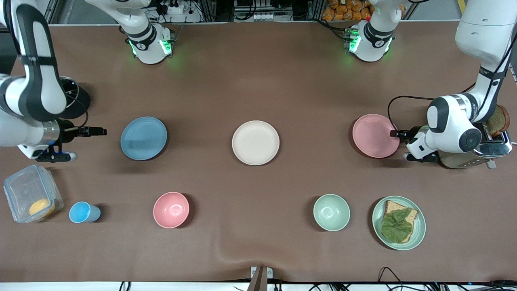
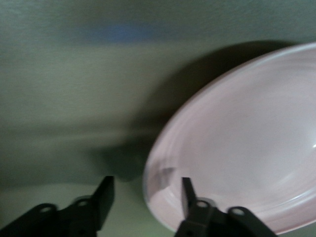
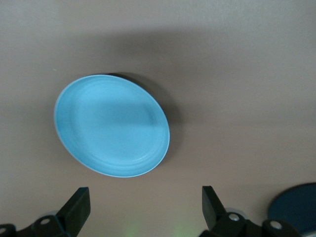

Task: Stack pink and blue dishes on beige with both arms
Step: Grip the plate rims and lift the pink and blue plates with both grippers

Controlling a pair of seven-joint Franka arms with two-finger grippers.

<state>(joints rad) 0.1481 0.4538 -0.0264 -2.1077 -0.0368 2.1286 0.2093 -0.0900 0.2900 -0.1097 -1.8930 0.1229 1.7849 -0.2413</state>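
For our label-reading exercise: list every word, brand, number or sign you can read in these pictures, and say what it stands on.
No text can be read anywhere.
Small dark marks on the two white robot bases: too small to read.
The round matte pink, blue and beige plates: no markings.

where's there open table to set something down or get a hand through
Bare cloth runs between the blue plate and beige plate, between beige and pink plate, and between pink bowl and green bowl. It is crowded by the toaster.
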